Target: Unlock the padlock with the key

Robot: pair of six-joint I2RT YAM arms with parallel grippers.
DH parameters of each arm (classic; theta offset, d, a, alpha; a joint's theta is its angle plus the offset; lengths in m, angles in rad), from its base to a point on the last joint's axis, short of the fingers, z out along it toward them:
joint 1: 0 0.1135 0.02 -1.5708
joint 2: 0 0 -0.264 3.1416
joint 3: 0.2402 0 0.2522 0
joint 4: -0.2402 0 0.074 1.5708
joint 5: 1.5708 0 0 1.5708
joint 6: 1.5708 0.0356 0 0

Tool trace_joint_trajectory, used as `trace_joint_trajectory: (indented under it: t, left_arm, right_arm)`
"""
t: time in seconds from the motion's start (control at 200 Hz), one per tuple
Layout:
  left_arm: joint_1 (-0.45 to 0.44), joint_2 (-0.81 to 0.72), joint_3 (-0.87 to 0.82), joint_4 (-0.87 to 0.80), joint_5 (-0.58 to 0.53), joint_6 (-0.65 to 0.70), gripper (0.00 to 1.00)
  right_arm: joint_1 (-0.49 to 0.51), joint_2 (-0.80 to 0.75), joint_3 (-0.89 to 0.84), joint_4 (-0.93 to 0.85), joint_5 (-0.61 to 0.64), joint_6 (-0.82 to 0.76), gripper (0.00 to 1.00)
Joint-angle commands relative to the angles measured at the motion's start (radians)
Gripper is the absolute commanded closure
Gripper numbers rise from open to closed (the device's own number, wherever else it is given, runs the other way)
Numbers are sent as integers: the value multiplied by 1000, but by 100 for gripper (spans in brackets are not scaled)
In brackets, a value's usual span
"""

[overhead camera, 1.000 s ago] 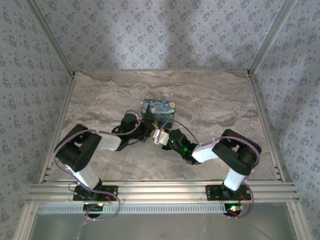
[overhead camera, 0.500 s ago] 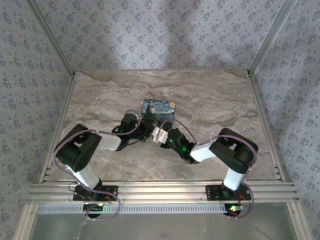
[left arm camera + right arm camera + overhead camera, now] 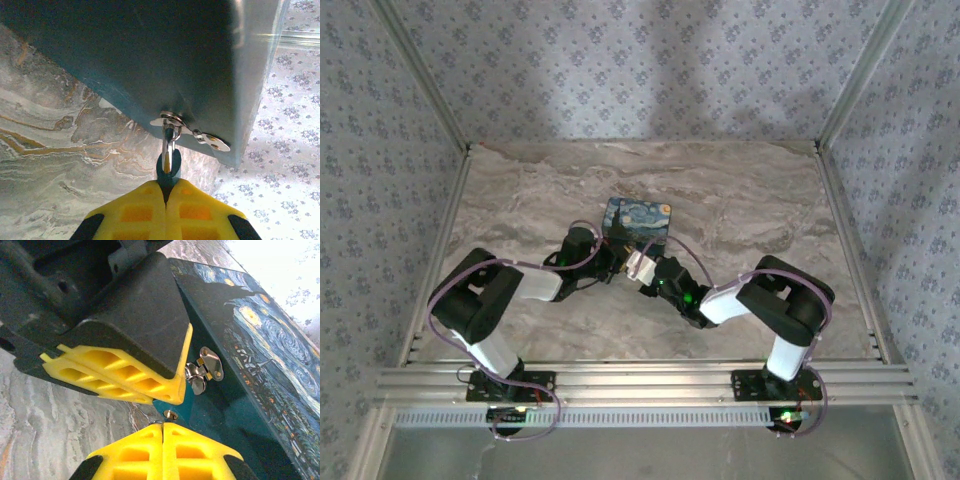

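We note the left gripper [image 3: 166, 189] clamped on the padlock [image 3: 167, 171], its shackle through the box [image 3: 150, 60] hasp ahead. Right gripper [image 3: 163, 427] fingers are pressed together, with the keyhole [image 3: 171, 415] just beyond their tips.

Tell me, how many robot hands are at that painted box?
2. The left hand grips the padlock on the box's hasp; the right hand, pinching the key, faces the keyhole.

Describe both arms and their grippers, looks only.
The left arm and right arm have black links with white segments, lilac cables looping alongside, and bases on an aluminium rail. The right arm shows green lights. The left gripper and right gripper have yellow, pocketed pads.
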Motion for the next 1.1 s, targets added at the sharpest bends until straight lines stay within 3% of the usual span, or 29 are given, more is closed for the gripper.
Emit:
trace_joint_trajectory:
  t: [0.0, 0.205, 0.465, 0.73, 0.989, 1.094]
  left_arm:
    - [-15, -33, 12, 17, 32, -3, 100]
    - [-16, -28, 13, 16, 29, -3, 100]
    - [-16, -25, 13, 13, 26, 3, 100]
    - [-12, -68, 15, -54, 6, 55, 62]
    - [26, -182, 8, -222, -33, 152, 42]
    - [53, -232, 8, -295, -46, 193, 40]
  right_arm:
    - [-7, 9, 13, 36, 33, 107, 100]
    - [-20, -1, -3, 48, -19, 287, 100]
    - [-22, 4, -16, 45, -24, 295, 100]
    - [-34, -8, -32, 22, -75, 374, 100]
    - [-89, -35, -77, 48, -213, 585, 100]
    - [-124, -32, -88, 67, -295, 703, 100]
